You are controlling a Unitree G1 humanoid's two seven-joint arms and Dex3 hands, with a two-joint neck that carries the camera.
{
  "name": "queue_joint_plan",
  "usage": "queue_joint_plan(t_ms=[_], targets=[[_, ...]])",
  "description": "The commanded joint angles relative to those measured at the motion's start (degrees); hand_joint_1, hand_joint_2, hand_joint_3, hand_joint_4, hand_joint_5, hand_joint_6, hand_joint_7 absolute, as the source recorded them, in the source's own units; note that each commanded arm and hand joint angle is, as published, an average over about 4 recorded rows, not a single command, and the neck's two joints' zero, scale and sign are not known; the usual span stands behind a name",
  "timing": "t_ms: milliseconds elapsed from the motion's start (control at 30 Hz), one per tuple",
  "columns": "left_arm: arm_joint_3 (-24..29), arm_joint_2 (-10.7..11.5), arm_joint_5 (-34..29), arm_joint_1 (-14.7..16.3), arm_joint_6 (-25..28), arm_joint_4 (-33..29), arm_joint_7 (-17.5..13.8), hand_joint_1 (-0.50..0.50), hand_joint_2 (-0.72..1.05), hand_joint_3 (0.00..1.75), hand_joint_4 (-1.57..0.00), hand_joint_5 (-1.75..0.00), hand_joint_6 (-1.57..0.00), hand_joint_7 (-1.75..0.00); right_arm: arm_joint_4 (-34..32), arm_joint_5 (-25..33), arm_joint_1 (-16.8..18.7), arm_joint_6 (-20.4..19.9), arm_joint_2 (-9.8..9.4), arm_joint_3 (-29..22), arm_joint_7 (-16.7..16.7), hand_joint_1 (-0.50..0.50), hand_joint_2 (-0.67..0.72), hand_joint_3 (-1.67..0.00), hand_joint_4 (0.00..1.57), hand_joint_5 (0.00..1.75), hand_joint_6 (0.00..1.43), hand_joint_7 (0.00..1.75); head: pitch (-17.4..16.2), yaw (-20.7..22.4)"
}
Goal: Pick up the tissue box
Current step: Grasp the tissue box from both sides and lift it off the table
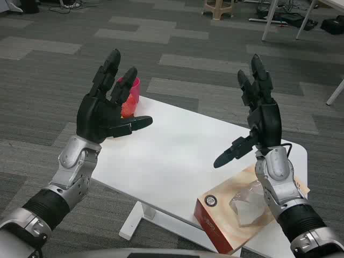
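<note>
tissue box (236, 215) at table (161, 161) near edge, both hands raised apart

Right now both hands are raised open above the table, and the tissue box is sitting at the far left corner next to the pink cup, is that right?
Not quite. The tissue box lies at the table's near right edge, under the right hand, far from the pink cup. The head view shows it. The left hand and right hand are indeed raised open, holding nothing.
</note>
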Motion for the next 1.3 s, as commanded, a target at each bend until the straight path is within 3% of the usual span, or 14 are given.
queue_joint_plan(t_ms=[33,100,500,767,967,1100,1300], targets=[[1.6,-4.3,-0.1,1.3,-1.2,-2.0,1.1,0.5,0.69,0.0,0.0,-0.21,0.0,0.0,-3.8,0.4,1.7,0.0,4.26,-0.7,-3.8,-0.39,0.47,-0.08,0.03,0.0,0.0,0.0,4.0,-0.8],[1.6,-4.3,-0.1,1.3,-1.2,-2.0,1.1,0.5,0.69,0.0,0.0,-0.21,0.0,0.0,-3.7,0.4,1.7,0.0,4.18,-0.7,-3.8,-0.39,0.47,-0.08,0.03,0.0,0.0,0.0,2.3,-0.5],[1.6,-4.4,-0.1,1.3,-1.2,-1.9,1.1,0.5,0.69,0.0,0.0,-0.21,0.0,0.0,-3.8,0.4,1.7,-0.1,4.03,-0.8,-3.8,-0.42,0.47,-0.08,0.03,0.0,0.0,0.0,2.3,-0.6],[1.6,-4.6,-0.1,1.3,-1.2,-1.6,1.1,0.5,0.69,0.0,0.0,-0.21,0.0,0.0,-3.5,0.4,1.7,0.0,3.81,-0.8,-3.8,-0.42,0.47,-0.04,0.03,0.0,0.0,0.0,0.5,-0.8],[1.5,-4.6,-0.1,1.1,-1.1,-0.2,1.1,0.5,0.69,0.0,0.0,-0.21,0.0,0.0,-3.1,0.4,1.8,0.1,3.11,-0.8,-3.9,-0.42,0.47,-0.06,0.02,0.0,0.0,0.0,-4.5,-2.1],[1.0,-4.6,-0.2,1.1,-1.1,1.8,1.0,0.5,0.69,0.0,0.0,-0.21,0.0,0.0,-3.1,0.4,2.2,0.2,1.99,-1.0,-4.3,-0.42,0.47,-0.08,0.0,0.0,0.0,0.0,-10.2,-4.8],[-0.3,-4.7,-1.2,0.8,-1.1,4.8,1.0,0.5,0.69,0.0,0.0,-0.21,0.0,0.0,-3.2,0.7,3.3,0.9,-0.19,-2.4,-4.4,-0.41,0.41,-0.08,0.0,0.0,0.0,0.0,-14.3,-5.2]])
